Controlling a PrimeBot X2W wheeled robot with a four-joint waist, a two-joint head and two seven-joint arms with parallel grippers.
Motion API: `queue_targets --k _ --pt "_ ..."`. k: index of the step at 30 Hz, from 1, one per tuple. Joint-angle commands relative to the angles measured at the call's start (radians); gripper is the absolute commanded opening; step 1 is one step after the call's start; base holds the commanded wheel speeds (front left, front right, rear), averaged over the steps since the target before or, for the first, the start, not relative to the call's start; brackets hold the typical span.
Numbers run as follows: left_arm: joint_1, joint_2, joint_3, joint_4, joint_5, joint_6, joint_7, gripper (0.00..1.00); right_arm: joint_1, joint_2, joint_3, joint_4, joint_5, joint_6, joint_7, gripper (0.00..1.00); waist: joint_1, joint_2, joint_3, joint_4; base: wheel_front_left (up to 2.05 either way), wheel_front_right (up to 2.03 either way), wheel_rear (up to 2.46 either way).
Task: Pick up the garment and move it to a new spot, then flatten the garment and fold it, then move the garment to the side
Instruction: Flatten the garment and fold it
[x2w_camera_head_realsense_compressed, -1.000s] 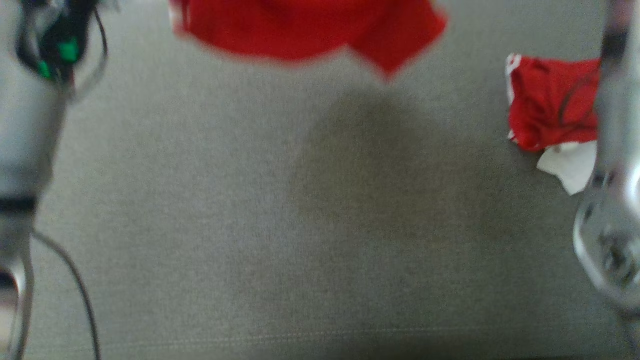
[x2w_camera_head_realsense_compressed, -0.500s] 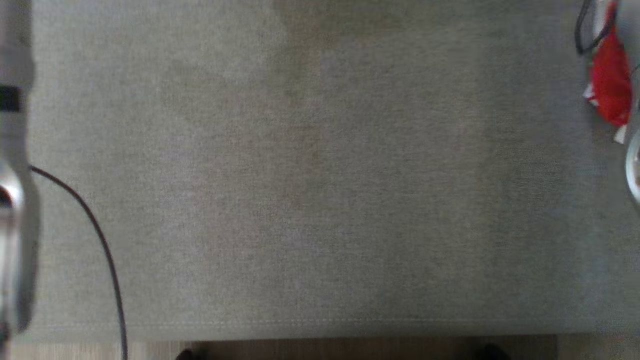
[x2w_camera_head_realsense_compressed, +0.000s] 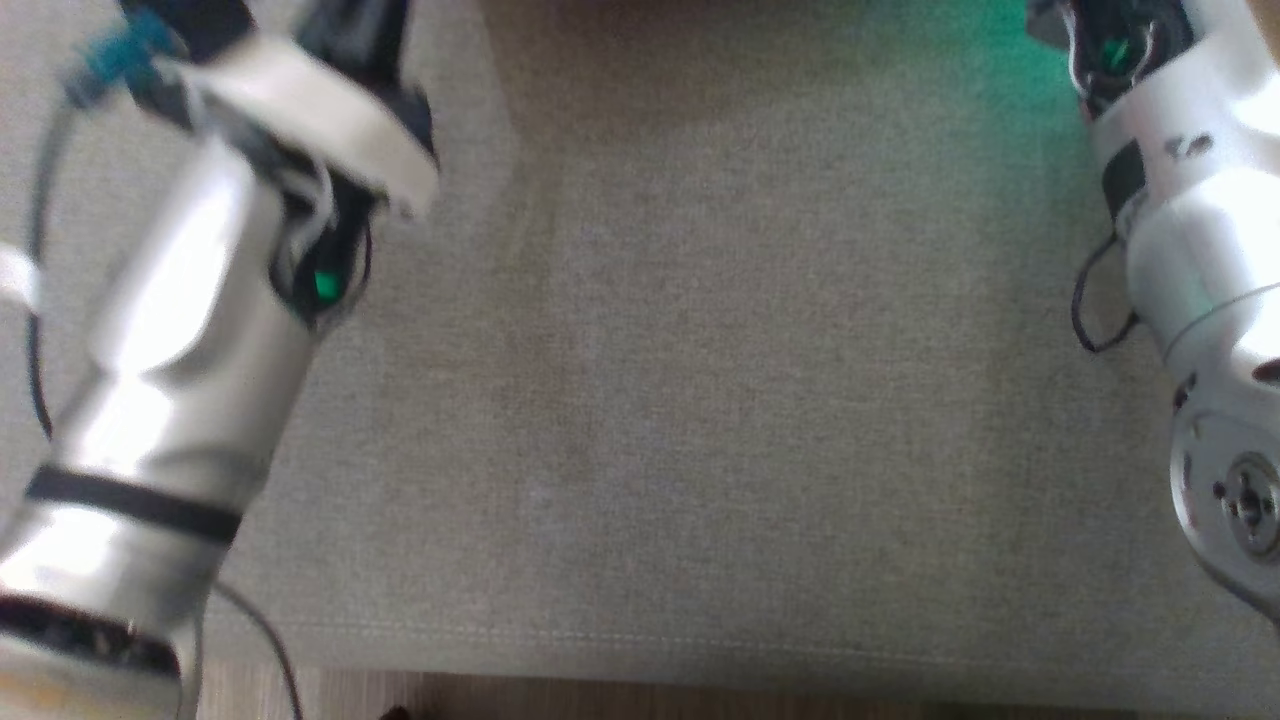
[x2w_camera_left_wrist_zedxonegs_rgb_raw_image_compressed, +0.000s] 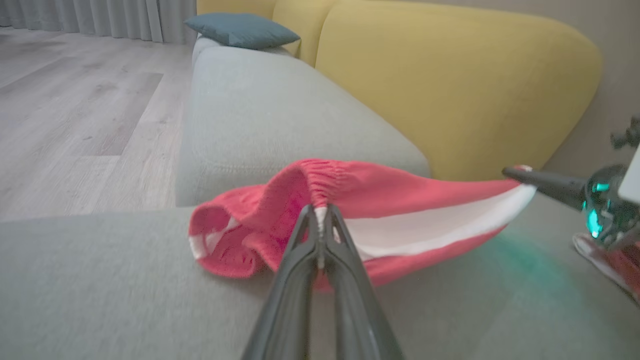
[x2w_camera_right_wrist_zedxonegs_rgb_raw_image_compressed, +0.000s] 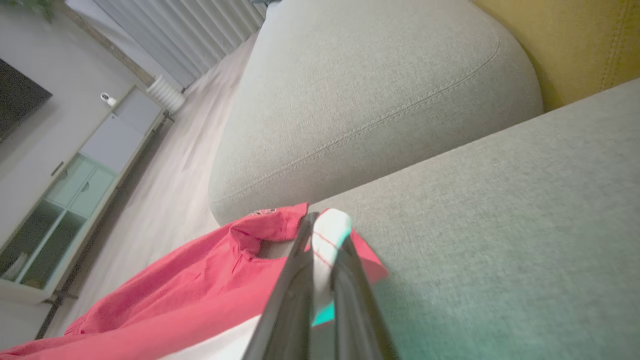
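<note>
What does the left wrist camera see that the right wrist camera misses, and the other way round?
Left wrist view, not the right: the gathered waistband and the right gripper pinching the garment at its far end. Right wrist view, not the left: a glass-door cabinet and a dark screen on the wall. Both: the red garment with its white stripe, held in shut jaws, the grey sofa seat, yellow backrest and curtains.

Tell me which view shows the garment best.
The left wrist view: the garment is stretched between the left gripper and right gripper, waistband and white stripe visible. The right wrist view shows one pinched end and some red cloth. The head view looks at the cushion.
</note>
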Motion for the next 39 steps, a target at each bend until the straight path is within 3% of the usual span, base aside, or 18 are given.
queue_targets --k 1,7,15,25,34,39 --pt "-0.003 0.061 0.015 -0.033 0.0 0.002 -0.006 0.0 0.005 0.016 0.01 -0.032 -0.01 -0.001 0.014 0.0 0.0 0.0 -0.044 0.004 0.0 0.0 0.0" --pt "0.132 0.126 -0.138 -0.06 -0.022 0.001 -0.006 0.0 0.121 -0.011 0.05 -0.032 -0.054 -0.001 0.153 0.0 0.0 0.0 -0.15 0.002 0.0 0.0 0.0" --pt "0.255 0.175 -0.267 -0.087 -0.038 0.001 -0.006 0.0 0.273 -0.038 0.084 -0.032 -0.049 -0.001 0.248 0.0 0.0 0.0 -0.285 -0.016 0.0 0.0 0.0" --pt "0.401 0.196 -0.333 -0.109 -0.072 0.001 -0.006 0.0 0.441 -0.054 0.133 -0.089 0.019 -0.001 0.326 0.0 0.0 0.0 -0.438 -0.043 0.0 0.0 0.0" --pt "0.536 0.209 -0.401 -0.222 -0.1 0.003 0.018 0.0 0.609 -0.151 0.161 -0.186 0.094 -0.001 0.431 0.0 0.0 0.0 -0.543 -0.046 0.0 0.0 0.0" --pt "0.592 0.215 -0.414 -0.324 -0.13 0.03 0.056 0.0 0.669 -0.188 0.146 -0.261 0.127 -0.001 0.477 0.0 0.0 0.0 -0.56 -0.044 0.0 0.0 0.0"
